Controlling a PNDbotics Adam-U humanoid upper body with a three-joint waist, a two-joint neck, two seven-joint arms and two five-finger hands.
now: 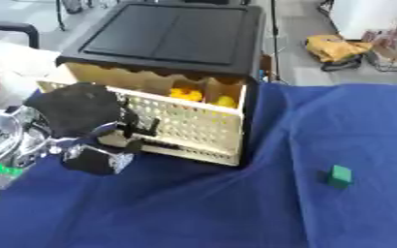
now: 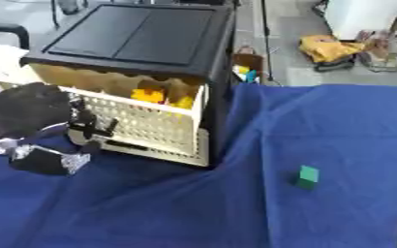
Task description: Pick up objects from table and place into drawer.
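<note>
A black-topped cabinet [image 1: 172, 34] stands at the far left of the table [image 1: 236, 208], which is covered with a blue cloth. Its cream perforated drawer [image 1: 189, 128] is pulled part-way out, leaving the top open for loading. Yellow objects [image 1: 198, 96] already lie inside, against the rear of the drawer.

The left robot hand [image 1: 87, 128] is at the drawer front, on its left side. Dark fingers [image 1: 138, 128] lie against the perforated panel, near what appears to be the handle. Whether they are curled around it or merely touching cannot be determined from either view. This position suits holding the drawer steady or adjusting its opening, judging by the placement alone.

The right robot hand is just visible at the bottom-right edge of the right-eye view only.

One item remains for the task: a small green block [image 1: 340, 175]. It rests on the cloth at the right, well apart from the drawer and from the left robot hand. It stands alone with nothing beside it, so access from above is unobstructed. Given its position, the right arm is probably the better choice for the pick.
</note>
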